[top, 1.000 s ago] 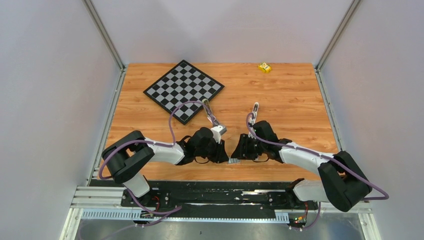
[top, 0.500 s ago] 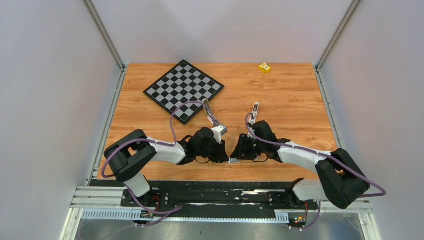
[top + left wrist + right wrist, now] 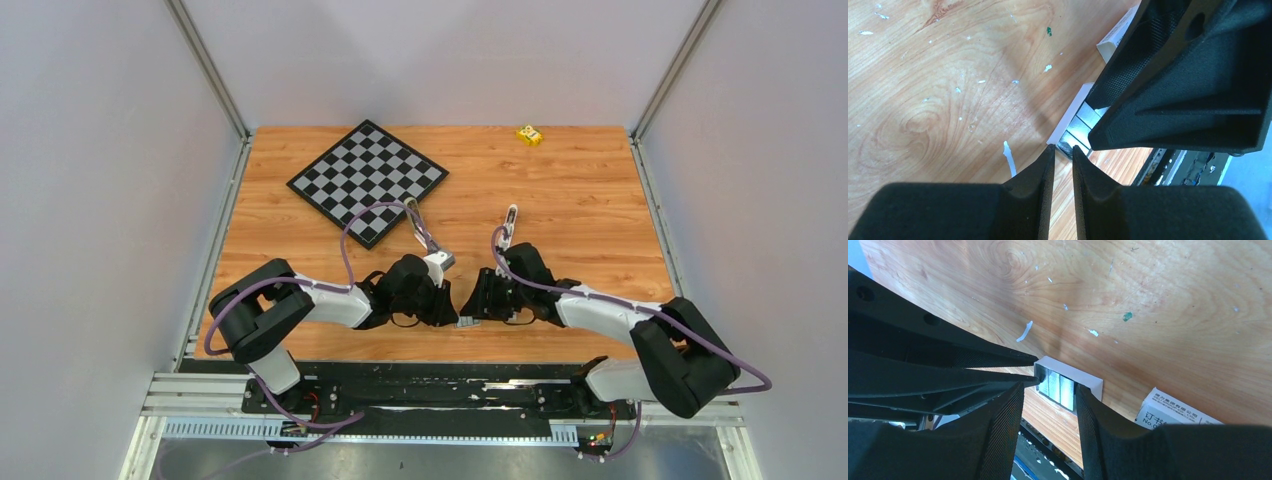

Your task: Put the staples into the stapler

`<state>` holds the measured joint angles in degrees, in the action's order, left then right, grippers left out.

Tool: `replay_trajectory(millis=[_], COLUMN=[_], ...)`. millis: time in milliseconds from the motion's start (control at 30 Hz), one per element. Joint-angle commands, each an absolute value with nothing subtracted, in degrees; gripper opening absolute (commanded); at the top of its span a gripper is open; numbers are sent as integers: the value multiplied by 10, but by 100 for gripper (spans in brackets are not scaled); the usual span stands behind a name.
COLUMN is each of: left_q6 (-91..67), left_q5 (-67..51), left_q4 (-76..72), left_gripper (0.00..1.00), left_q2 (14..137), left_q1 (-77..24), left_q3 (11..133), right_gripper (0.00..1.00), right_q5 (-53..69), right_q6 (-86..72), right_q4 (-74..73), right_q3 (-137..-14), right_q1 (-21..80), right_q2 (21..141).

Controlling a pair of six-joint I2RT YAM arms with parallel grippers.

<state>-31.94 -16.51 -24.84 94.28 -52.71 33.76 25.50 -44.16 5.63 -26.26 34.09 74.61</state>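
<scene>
The staples are silvery strips lying side by side in a small white open tray near the table's front edge, also seen in the top view. My left gripper has its jaws a narrow slit apart, with nothing between the pads. Its tips are at the tray's end, by the endmost strip of staples. My right gripper is open and straddles the staples from the other side. I cannot tell whether its pads press on the tray. The stapler is out of view.
A white labelled box lies just beside the tray, also visible in the left wrist view. The table's front edge and metal rail are just in front of the tray. A chessboard lies far left and a yellow block at the far edge.
The right arm's elbow has crept slightly left. Both grippers stay at the tray, which has not moved.
</scene>
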Motion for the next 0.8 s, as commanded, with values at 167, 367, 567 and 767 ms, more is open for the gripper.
replay_trajectory(millis=[167, 367, 567, 767], left_q6=[-316, -314, -316, -323], left_q5=[-167, -164, -164, -169], left_q4=[-263, -259, -259, -266], left_gripper=[21, 21, 21, 21], left_q2=[955, 952, 951, 947], left_q1=[-534, -535, -536, -537], left_q3=[349, 349, 349, 347], right_gripper=[47, 46, 40, 38], right_q5=[266, 265, 258, 203], right_q6=[-456, -454, -435, -420], right_q4=[59, 56, 40, -34], right_q3=[-253, -252, -257, -275], right_q1=[349, 349, 349, 360], right_q2=[707, 691, 685, 669])
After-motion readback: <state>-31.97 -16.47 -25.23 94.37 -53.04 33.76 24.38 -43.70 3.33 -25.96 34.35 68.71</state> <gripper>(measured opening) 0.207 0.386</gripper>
